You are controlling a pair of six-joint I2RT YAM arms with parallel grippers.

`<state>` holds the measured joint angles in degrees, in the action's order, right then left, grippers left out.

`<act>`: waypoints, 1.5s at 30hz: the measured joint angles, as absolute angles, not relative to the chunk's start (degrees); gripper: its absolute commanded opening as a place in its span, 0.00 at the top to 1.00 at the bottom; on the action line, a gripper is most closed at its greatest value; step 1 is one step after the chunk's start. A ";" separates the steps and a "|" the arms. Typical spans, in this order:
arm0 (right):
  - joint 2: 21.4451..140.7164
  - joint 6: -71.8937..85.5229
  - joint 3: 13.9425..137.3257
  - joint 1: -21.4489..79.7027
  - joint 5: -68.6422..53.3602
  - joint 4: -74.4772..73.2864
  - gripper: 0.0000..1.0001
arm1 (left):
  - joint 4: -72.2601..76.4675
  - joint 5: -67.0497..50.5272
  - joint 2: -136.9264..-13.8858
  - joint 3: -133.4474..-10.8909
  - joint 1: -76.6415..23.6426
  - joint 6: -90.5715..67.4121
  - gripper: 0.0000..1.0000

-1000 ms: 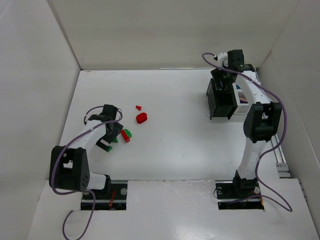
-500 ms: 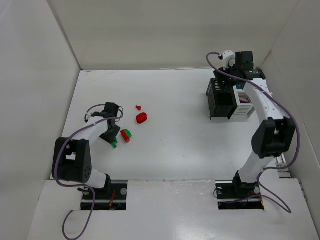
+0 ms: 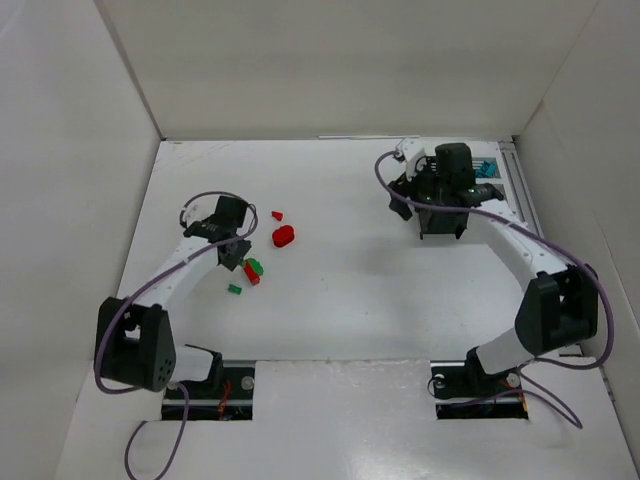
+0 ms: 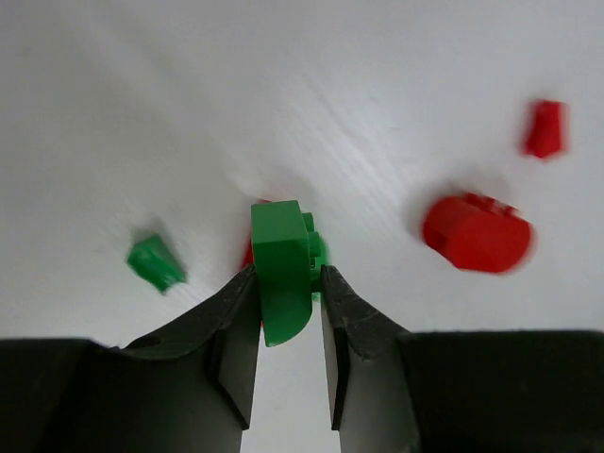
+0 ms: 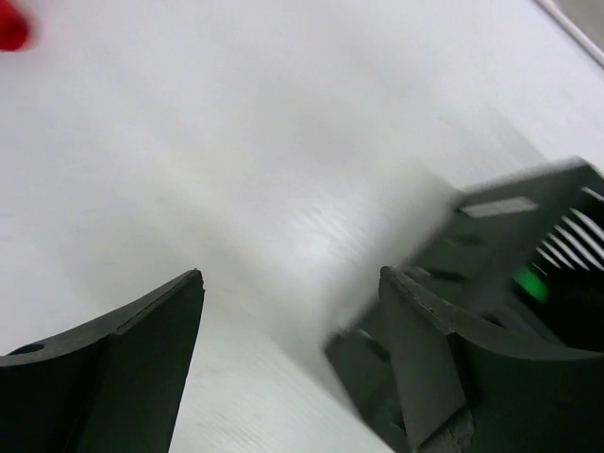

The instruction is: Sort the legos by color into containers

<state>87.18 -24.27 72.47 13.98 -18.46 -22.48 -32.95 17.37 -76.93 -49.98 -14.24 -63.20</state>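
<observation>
Grips a small green plastic lego brick (image 4: 278,247) between the pressed-in fingers of the left gripper (image 4: 286,278), right by a red brick (image 4: 249,253) on the white table (image 4: 283,85), with a loose green chip (image 4: 156,263) to its left and a rounded red piece (image 4: 477,232) to its right. Holds the right gripper (image 5: 293,321) spread wide and empty beside the black slatted plastic container (image 5: 510,226), with one green brick (image 5: 530,283) inside.

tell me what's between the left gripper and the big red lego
Bare white table only. In the left wrist view, the left gripper, shut on a green lego, has nothing between it and the big red lego.
</observation>
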 measured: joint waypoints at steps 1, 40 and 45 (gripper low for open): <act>86.39 -24.29 70.57 15.25 -20.47 -20.60 0.20 | -32.56 17.34 -75.42 -50.68 -15.44 -62.85 0.92; 95.42 21.54 59.75 40.64 -38.02 46.30 0.26 | -4.27 19.22 -50.83 -45.82 -40.29 -77.01 0.87; 95.81 21.96 60.31 40.95 -37.89 46.68 0.60 | -3.84 21.28 -50.78 -45.82 -40.80 -76.95 0.87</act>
